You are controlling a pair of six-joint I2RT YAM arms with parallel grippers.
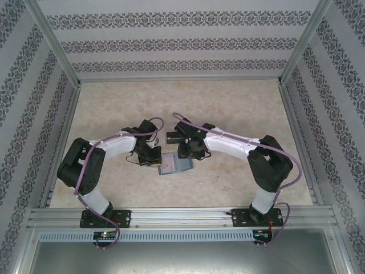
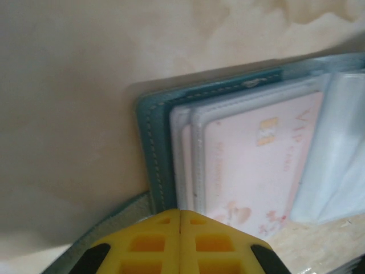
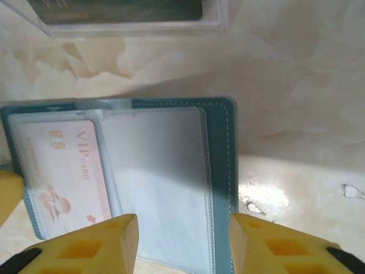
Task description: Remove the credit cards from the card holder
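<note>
- Between the two grippers, near the middle of the marbled beige tabletop (image 3: 296, 85), the small teal-blue fabric card holder (image 1: 174, 165) lies open and flat, clear sleeves facing up.
- One pale pink credit card (image 3: 60, 177) marked VIP sits inside a sleeve on the panel toward the left arm. Its long axis runs away from the right wrist camera, parallel to the fold.
- Seen from the right wrist, the other panel looks empty behind its clear sleeve.
- The right gripper (image 3: 182, 228) has its yellow fingers parted, standing either side of that empty-looking panel and grasping nothing. Whether they touch the fabric I cannot tell.
- So the pink card lies to the left of the right fingers, one panel over. A sideways shift toward the left arm would likely be needed before any pinch.
- The left gripper (image 2: 180, 222) is clenched, fingertips pressed together at the near edge of the card's panel. It is the nearer one to the card and seems to be pinning the holder down.
- Beyond the holder, well apart, a clear plastic tray (image 3: 219, 17) holds a dark grey-black card (image 3: 114, 8).
- That left fingertip beside the card's panel leaves little room, so the two grippers could collide.
</note>
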